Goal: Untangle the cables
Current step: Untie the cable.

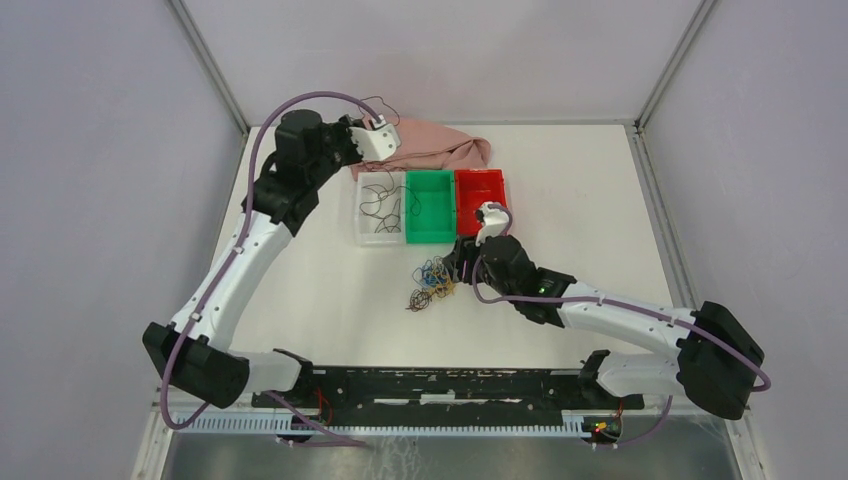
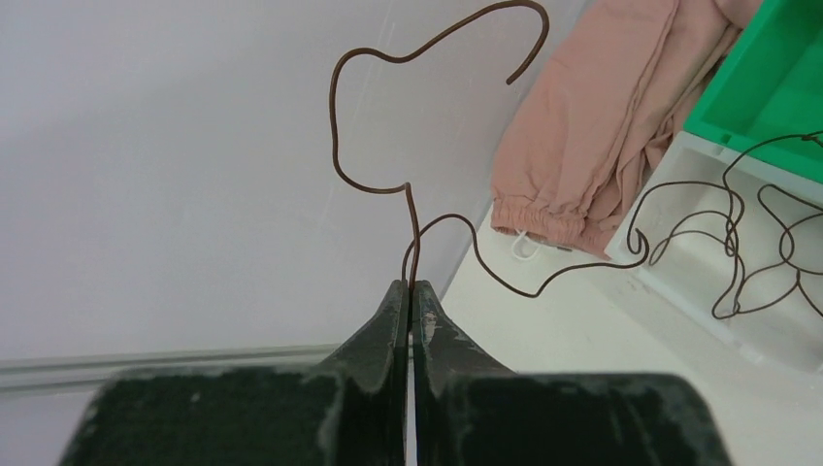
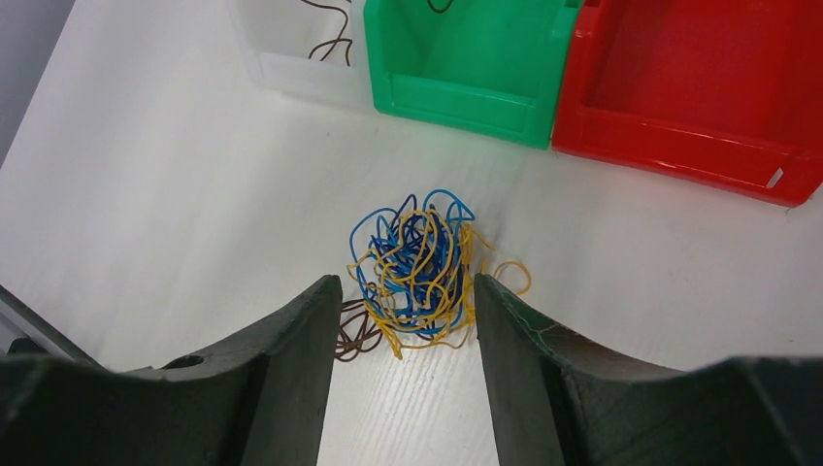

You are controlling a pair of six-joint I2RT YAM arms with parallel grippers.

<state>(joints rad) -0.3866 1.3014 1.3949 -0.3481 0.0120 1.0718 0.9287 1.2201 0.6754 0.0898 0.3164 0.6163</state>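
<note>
My left pincer (image 2: 410, 291) is clenched on one brown wire (image 2: 335, 126) beside the clear bin (image 2: 679, 291) of brown ones — sorting by colour, I judge — while my right pincer (image 3: 403, 291) hangs spread over the blue-and-yellow tangle (image 3: 417, 262) near the green bin (image 3: 466, 68).

Left gripper (image 1: 378, 128): was raised beside the pink cloth (image 1: 445, 150), with a thin dark wire (image 1: 372, 103) at its tip.
Cables (image 1: 430, 283): lay tangled on the table (image 1: 300, 300) near the green bin (image 1: 430, 238).
Right gripper (image 1: 458, 265): was just beside them.

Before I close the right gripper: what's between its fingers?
The blue-and-yellow cable tangle, lying on the table, shows between the fingers of the open right gripper in the right wrist view.
</note>
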